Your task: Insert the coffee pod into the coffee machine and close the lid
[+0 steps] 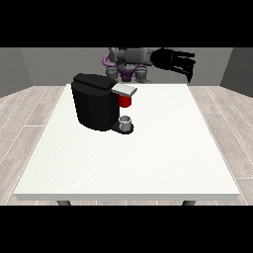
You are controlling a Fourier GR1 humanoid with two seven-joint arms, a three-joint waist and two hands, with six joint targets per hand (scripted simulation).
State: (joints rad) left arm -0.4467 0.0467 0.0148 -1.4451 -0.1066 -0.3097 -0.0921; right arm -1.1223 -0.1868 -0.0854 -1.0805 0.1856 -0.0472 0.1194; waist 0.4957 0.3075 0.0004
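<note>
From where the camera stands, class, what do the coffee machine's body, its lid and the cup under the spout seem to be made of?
Coffee machine body: probably plastic, matte black, with almost no shine.
Lid: a light grey slab, perhaps brushed metal or grey plastic; the look leaves it open.
Cup: pale grey with a soft sheen, possibly metal or glazed ceramic; it is too small to tell which.

Single front view: the camera stood across the white table (148,163), raised, facing the distant robot (129,62) at top.
</note>
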